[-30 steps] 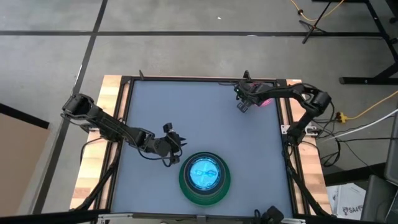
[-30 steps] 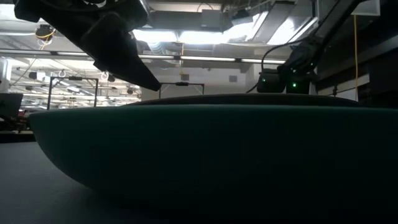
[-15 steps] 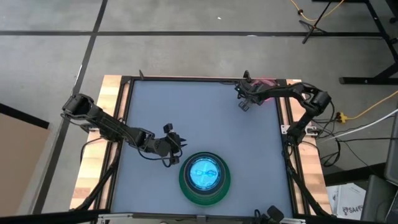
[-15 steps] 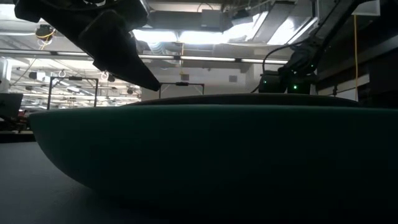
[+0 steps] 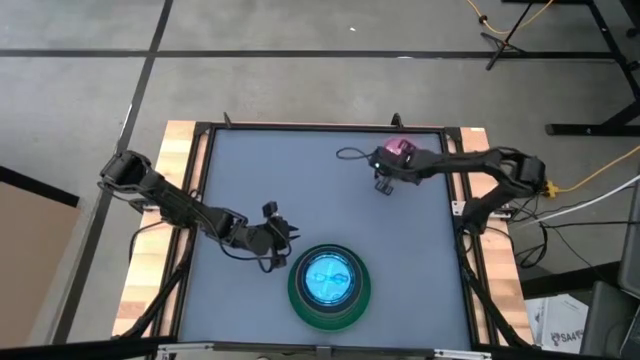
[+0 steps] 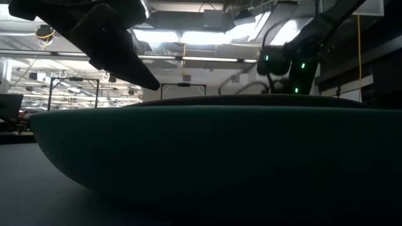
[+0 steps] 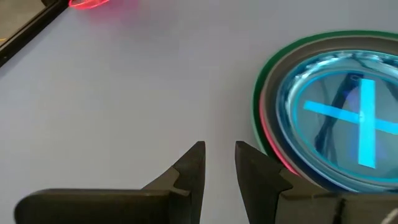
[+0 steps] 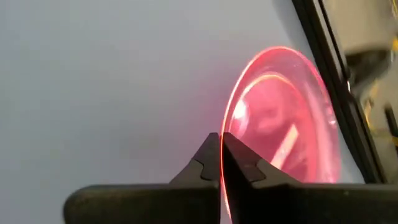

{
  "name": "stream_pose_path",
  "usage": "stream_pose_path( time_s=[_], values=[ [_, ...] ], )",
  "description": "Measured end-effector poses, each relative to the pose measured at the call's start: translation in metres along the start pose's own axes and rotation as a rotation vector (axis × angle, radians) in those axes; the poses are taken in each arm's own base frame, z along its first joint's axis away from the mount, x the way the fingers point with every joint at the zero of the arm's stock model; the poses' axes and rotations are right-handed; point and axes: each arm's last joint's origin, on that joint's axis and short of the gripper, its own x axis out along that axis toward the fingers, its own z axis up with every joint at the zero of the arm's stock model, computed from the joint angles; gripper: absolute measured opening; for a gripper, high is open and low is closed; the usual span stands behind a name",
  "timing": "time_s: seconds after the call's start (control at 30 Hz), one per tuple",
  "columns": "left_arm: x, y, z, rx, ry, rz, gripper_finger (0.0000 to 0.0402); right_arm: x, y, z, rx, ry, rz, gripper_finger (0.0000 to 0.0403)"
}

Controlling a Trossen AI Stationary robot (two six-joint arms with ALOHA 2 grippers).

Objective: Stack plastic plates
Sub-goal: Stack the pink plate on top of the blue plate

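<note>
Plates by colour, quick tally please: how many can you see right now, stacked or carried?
Dark green plate, bottom of the stack: 1
Pink plate in the stack, only a rim showing: 1
Translucent blue plate, top of the stack: 1
Small translucent pink plate, clamped by the right gripper: 1
Total visible: 4

Table centre point(image 5: 320, 200) bare, open passage; plate stack point(image 5: 330, 278) blocks bottom centre, left gripper point(image 5: 283, 238) just beside it.
</note>
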Motion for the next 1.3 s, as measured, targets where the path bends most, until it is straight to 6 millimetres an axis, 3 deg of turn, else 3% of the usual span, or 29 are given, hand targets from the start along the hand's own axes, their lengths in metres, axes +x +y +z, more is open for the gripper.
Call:
stream_pose_path(
  time_s=[0.27,0.7,1.03,1.3],
  values=[
    [-0.006,-0.009,-0.002,0.013,-0.01,-0.037,0.0082,-0.057,0.038,-0.001,-0.093,-0.21,0.152,0.0],
    [-0.026,-0.039,-0.008,-0.048,-0.046,-0.17,0.0082,-0.122,0.113,-0.021,-0.328,-0.503,0.389,0.0],
    [-0.046,-0.084,-0.037,-0.134,-0.013,-0.29,0.0082,-0.171,0.156,-0.043,-0.388,-0.759,0.578,0.0],
    [-0.061,-0.116,-0.033,-0.138,-0.04,-0.353,0.0082,-0.204,0.182,-0.061,-0.375,-0.94,0.712,0.0]
  ],
)
